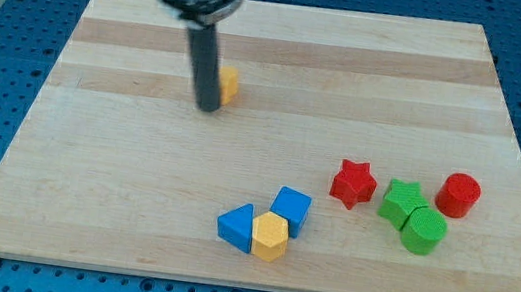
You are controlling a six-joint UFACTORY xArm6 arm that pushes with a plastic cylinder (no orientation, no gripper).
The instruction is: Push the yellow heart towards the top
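Near the view's top-left of the tabletop (114,187), my tip (208,109) stands touching or just beside the yellow heart (229,85), which shows only as a sliver to the rod's right; its shape cannot be made out from here. I judge the push to be under way, with the heart already well up the board. Since the tip sits at the block's lower-left, the next move calls for coming round beneath it, then driving straight towards the view's top, or the heart may slip off rightward. No hand exists on this rod, so nothing opens, closes or clamps; it only presses. Well apart lie the blue triangle (236,227), blue cube (290,210) and yellow hexagon (270,236)
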